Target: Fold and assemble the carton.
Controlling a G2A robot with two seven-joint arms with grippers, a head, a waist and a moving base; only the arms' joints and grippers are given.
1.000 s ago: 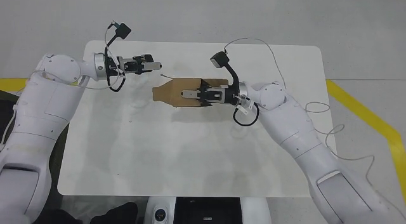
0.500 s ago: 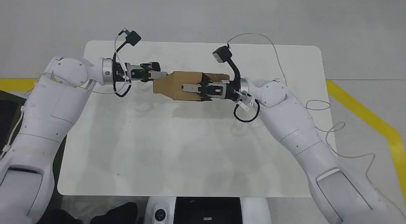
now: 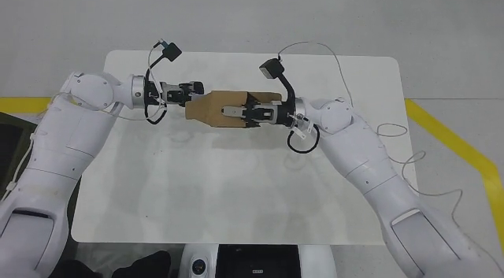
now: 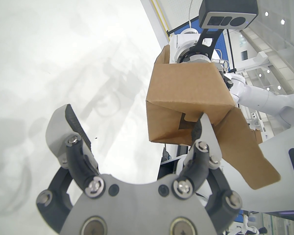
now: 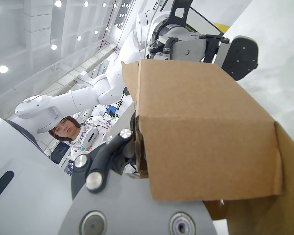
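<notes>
- Above the far middle of the table, we see the carton held off the surface between both arms.
- Our right end effector pinches the carton's wall.
- Our left end effector is spread, one finger at its open end.

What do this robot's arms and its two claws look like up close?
The left arm and right arm are smooth, rounded white shells with black wrist sections. Each wrist carries a black camera box on a black bracket, trailing thin cables. The left gripper has a silver plate with screws, black linkages and two grey fingers with ribbed black pads.
</notes>
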